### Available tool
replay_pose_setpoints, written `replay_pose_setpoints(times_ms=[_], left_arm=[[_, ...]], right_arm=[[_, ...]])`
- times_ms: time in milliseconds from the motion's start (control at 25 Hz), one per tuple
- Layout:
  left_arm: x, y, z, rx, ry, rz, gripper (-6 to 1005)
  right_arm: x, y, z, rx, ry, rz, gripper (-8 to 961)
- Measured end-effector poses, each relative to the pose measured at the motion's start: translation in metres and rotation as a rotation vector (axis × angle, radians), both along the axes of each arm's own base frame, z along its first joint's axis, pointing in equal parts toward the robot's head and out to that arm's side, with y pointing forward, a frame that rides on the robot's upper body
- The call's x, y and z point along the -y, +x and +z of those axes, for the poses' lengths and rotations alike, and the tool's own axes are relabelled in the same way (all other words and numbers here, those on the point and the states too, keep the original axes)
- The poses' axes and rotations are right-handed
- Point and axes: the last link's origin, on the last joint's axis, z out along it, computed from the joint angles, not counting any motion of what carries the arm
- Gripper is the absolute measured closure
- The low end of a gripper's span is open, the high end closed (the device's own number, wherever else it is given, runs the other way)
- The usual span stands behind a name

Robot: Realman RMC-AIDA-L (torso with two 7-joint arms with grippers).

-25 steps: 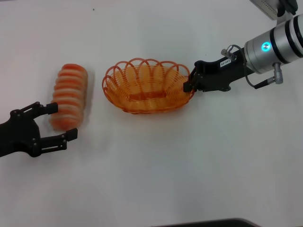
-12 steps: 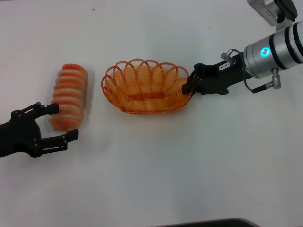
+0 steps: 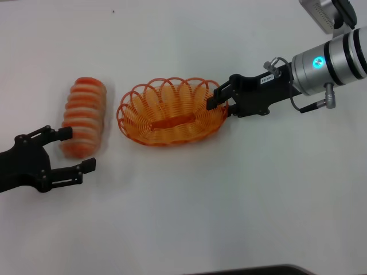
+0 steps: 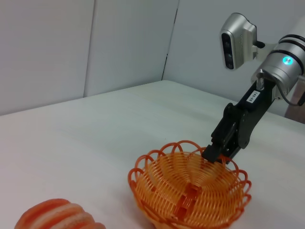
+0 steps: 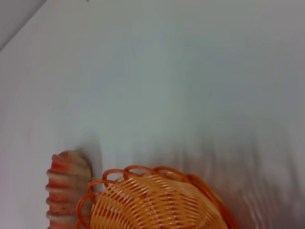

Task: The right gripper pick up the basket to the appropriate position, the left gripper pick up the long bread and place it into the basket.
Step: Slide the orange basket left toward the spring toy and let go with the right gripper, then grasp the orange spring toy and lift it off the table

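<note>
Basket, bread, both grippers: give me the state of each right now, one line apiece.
basket: empty, upright, being released at its rim on the robot's right end.
long bread: lying on the table, left of the basket, apart from it, not gripped.
right gripper: opening at the basket rim.
left gripper: open, fingers straddling the near end of the bread.
table: white, carries the bread.

Right end effector (image 3: 219,102), arm extended from the right, fingers partly open and opening. Left end effector (image 3: 64,150) low at left, fingers spread apart.
</note>
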Motion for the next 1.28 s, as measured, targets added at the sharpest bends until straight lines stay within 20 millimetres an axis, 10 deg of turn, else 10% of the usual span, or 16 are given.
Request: replay_pose_setpoints(times_ms=[400,800,1280], left_arm=[[0.0,0.0,0.0,0.002,-0.002,0.002,126],[0.0,0.001,0.001,0.005,-0.006,0.0,132],[-0.001,0.001,-0.002,0.006,-0.007,0.01,140]], right_arm=[[0.006,0.001,0.004,-0.054,-0.007,0.04,392],[0.012,0.015,0.066,-0.1,0.099,0.218,214],[0.043,0.023,0.073,0.009,0.074,0.94,163]])
